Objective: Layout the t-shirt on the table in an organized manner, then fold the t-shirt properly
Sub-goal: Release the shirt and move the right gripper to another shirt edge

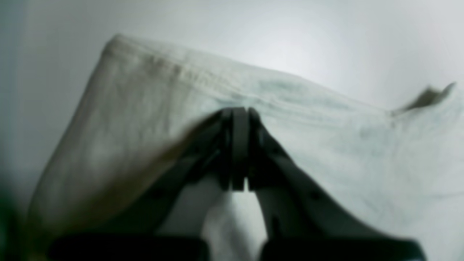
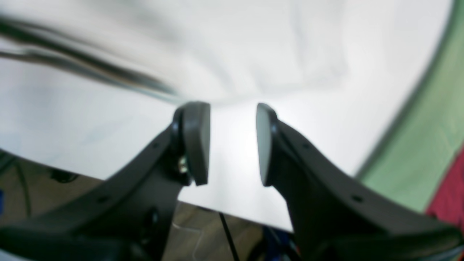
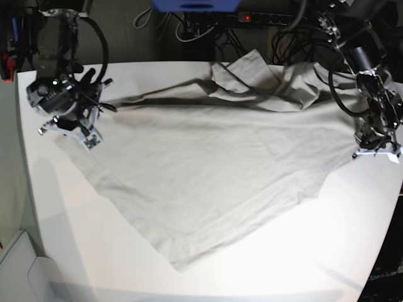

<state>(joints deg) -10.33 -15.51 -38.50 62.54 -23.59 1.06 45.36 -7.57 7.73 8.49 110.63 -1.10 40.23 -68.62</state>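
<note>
t-shirt (image 3: 208, 176): soft wrinkled cloth (matt) | table (image 3: 302, 258): smooth white

Base view looks down from high at the large matte white table (image 3: 252, 264). Each wrist view sits close behind its jaws (blurry), sharing the wrinkly light grey-beige t-shirt (image 3: 208, 170) (image 1: 326, 145).

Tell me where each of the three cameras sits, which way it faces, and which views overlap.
Left wrist: rides the left arm, looks along the left gripper, shut on the t-shirt.
Right wrist: rides the right arm, looks past the open right gripper at the table.
Base: high at the table's near side, looks down at the t-shirt, with both arms showing.
Shared: base and left wrist both show the shirt; base and right wrist both show the table.
</note>
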